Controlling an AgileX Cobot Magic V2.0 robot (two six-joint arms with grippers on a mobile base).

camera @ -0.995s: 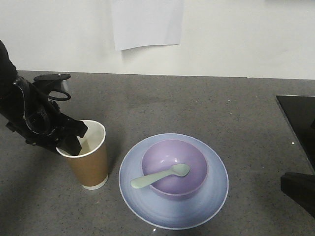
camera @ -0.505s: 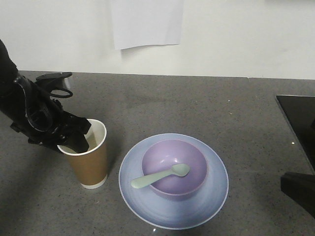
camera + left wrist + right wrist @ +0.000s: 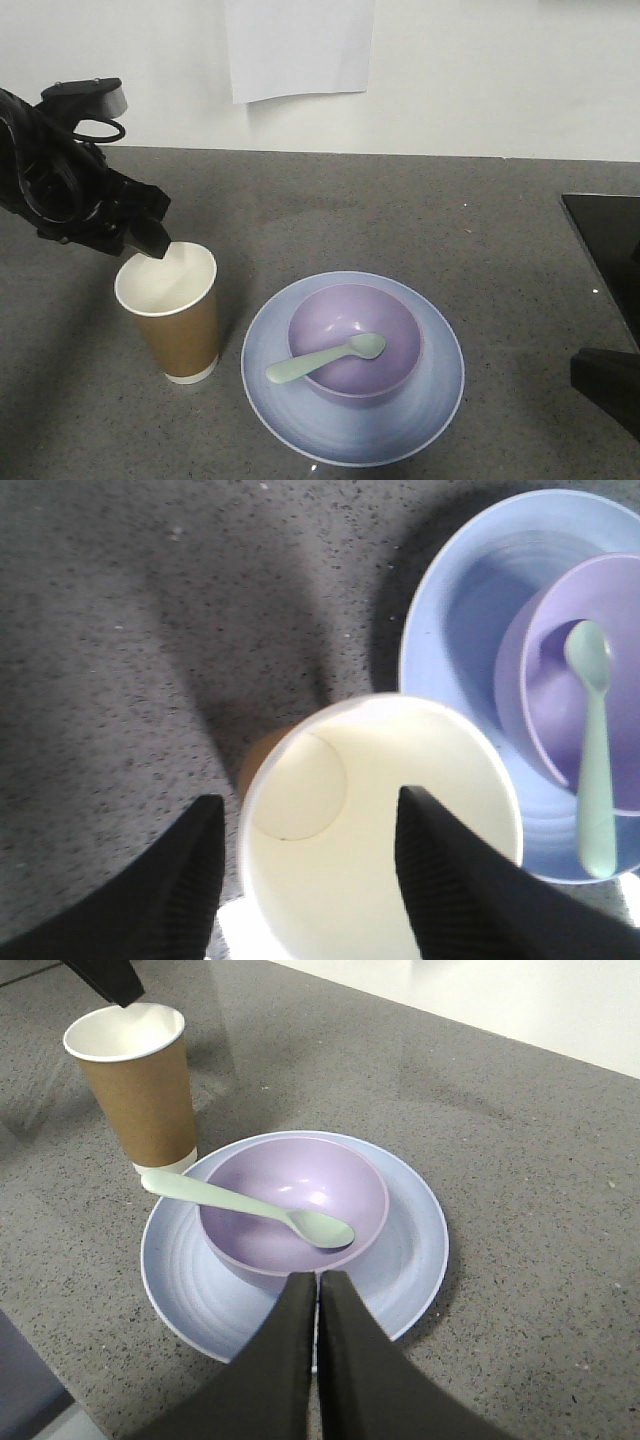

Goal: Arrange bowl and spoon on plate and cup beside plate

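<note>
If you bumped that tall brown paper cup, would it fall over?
Probably, yes. The tall brown paper cup is empty, so likely light, and taller than its narrow base, so apt to tip. Its thin paper wall would probably dent if squeezed.

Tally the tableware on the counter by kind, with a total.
Cup: 1
Plate: 1
Bowl: 1
Spoon: 1
Total: 4
</note>
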